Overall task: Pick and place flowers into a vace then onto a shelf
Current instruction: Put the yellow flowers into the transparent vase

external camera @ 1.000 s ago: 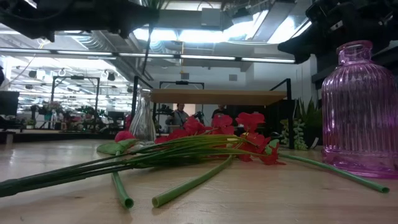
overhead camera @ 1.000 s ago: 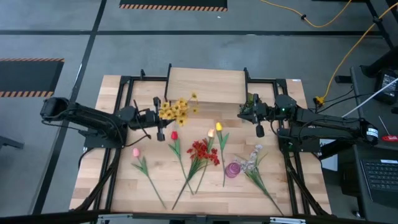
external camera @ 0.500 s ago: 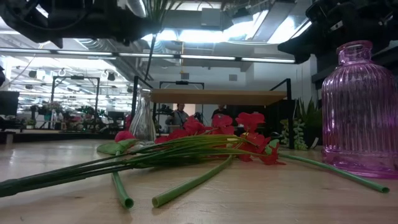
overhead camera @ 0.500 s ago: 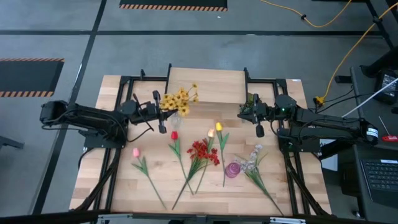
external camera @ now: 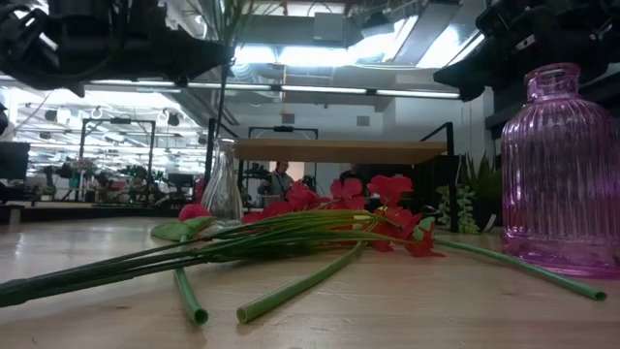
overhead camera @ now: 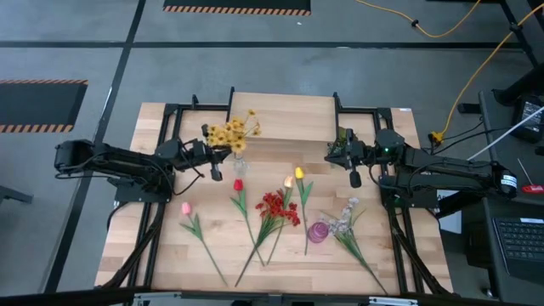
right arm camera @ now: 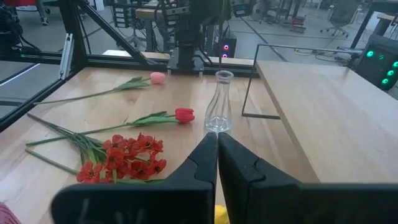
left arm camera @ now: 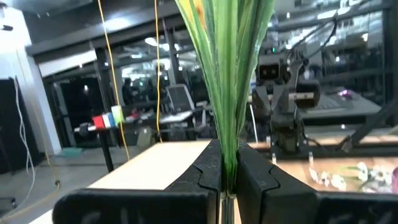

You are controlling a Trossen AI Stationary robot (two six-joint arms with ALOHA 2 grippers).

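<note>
Clamped on the green stems of the yellow-orange flower spray (overhead camera: 232, 132), your left gripper (overhead camera: 219, 153) holds the bunch upright above the small clear glass vase (overhead camera: 239, 167), which stands just in front of the low light-wood shelf on black metal legs (overhead camera: 285, 116). Your right gripper (overhead camera: 354, 177) waits closed and empty near that shelf's right end. On the larger wooden table (overhead camera: 153, 161) lie a pink tulip (overhead camera: 186, 207), a red tulip (overhead camera: 238, 184), a red flower spray (overhead camera: 276, 206), orange and yellow tulips, a white spray (overhead camera: 344, 217) and a ribbed pink glass bottle (overhead camera: 318, 231). Risks, in my judgement: the vase mouth is narrow, so splayed or off-centre stems may catch the rim and tip this light vessel; releasing early would drop the spray beside it.
</note>
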